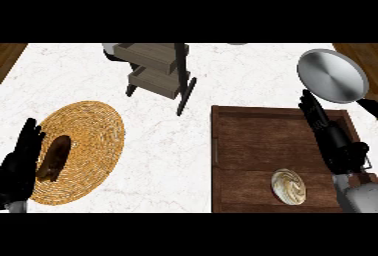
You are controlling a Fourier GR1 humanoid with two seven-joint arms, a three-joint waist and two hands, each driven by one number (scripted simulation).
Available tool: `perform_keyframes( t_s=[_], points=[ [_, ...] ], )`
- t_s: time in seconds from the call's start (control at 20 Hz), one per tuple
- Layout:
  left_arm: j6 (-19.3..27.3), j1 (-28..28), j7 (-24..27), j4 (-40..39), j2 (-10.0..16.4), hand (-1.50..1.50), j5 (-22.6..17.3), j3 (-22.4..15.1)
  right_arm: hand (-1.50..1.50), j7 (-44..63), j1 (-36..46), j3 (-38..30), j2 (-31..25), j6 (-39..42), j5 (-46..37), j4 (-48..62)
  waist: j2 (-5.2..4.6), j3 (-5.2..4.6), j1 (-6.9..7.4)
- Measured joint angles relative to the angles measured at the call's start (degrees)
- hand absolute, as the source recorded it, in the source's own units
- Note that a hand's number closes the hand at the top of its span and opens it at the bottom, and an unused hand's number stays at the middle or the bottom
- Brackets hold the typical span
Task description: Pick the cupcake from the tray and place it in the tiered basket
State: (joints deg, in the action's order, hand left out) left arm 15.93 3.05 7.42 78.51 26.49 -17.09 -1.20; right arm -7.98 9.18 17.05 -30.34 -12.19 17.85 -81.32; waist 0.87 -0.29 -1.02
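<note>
The cupcake [288,186] sits near on the tray [251,135]; the right hand [328,135], fingers straight, lies over the tray's right side. The left hand [21,162] rests open at left; the tiered basket [156,70] stands far.

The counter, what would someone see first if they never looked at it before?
Probably the big dark wooden tray at the lower right, with a swirly cupcake near its front edge and the right hand open over its right side. Next, the round golden straw mat at the left, and the grey tiered basket at the back.
</note>
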Motion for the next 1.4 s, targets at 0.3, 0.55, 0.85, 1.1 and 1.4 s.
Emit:
perform_keyframes(
  t_s=[0.3,0.55,0.85,1.1,1.4],
  points=[
    [-2.69,-5.07,2.76,3.60,2.27,0.00,5.46,-5.03,1.50,-1.10,5.62,10.50,5.34,18.44,7.28,-10.19,-0.43,0.62,2.60],
    [-3.35,-7.41,2.42,8.66,3.22,0.00,11.61,-10.84,-1.50,5.01,7.21,11.36,1.50,22.69,8.69,-13.00,-0.39,0.38,1.19],
    [-3.28,-8.67,-0.04,11.59,2.10,0.00,16.03,-13.78,-1.50,8.99,7.44,7.41,-2.68,32.99,17.90,-18.11,-0.69,0.33,0.95],
    [-3.65,-9.52,-1.94,13.31,2.15,0.00,16.74,-14.37,-1.50,14.63,12.60,6.12,-14.44,43.08,15.81,-21.34,-0.54,0.26,0.95],
    [-3.62,-9.06,-2.29,13.66,2.04,0.00,17.33,-14.40,-1.50,19.91,19.43,3.67,-27.95,53.13,9.05,-26.23,-0.44,0.19,0.88]
  ],
)
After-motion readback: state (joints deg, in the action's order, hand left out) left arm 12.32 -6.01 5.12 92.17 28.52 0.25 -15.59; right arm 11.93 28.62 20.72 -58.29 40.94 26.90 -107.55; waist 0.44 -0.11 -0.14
